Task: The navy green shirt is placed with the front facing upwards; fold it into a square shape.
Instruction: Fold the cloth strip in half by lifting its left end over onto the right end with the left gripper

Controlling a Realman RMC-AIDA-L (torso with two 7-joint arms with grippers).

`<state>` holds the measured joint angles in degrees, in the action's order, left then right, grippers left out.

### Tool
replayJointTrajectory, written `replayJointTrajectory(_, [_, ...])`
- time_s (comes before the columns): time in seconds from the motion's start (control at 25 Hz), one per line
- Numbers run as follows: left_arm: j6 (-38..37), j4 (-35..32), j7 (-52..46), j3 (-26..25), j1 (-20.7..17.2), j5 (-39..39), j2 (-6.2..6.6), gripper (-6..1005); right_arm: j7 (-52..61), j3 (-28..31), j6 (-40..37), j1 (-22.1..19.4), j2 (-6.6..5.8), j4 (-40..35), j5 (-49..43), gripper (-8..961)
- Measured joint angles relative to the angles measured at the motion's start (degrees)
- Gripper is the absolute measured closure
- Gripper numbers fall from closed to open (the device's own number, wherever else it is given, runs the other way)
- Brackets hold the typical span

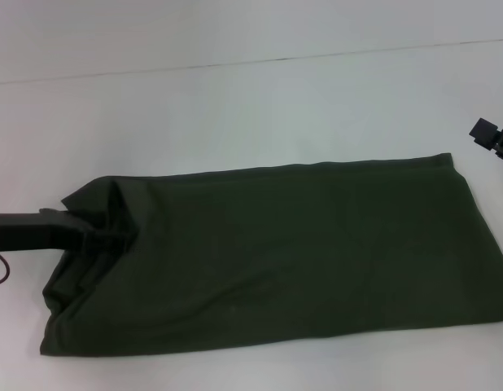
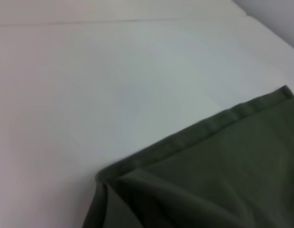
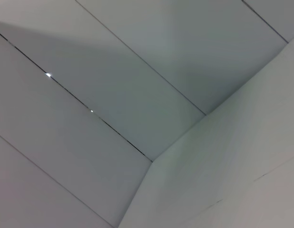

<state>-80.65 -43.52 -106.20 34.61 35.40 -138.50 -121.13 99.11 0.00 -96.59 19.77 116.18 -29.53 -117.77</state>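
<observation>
The navy green shirt point(image 1: 292, 261) lies folded into a long band across the white table point(image 1: 235, 114), filling the lower half of the head frame from left to right edge, plain side up. The left gripper point(image 1: 105, 236) sits at middle left, open at a bunched fold of the shirt. The right gripper point(image 1: 493, 138) hovers at the right edge, apart from the cloth, holding nothing; whether it is open or closed I cannot tell

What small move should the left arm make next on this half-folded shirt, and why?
Probably spread the bunched left end outward. The navy green shirt already lies as a long rectangle, and the left end effector sits at its rumpled left end. The right end effector is off the cloth.
</observation>
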Motion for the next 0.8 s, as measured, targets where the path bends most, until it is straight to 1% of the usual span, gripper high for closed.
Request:
replayJointTrajectory(0.36, [-3.5, -2.3, 0.7, 0.0, -0.4, 3.7, 0.09, 80, 0.0, 0.0, 0.1, 0.0, 0.0, 0.0, 0.0, 439])
replayJointTrajectory(0.8, [-2.1, -3.6, 0.7, -0.6, -1.0, 3.9, 0.13, 80, 0.0, 0.0, 0.1, 0.0, 0.0, 0.0, 0.0, 439])
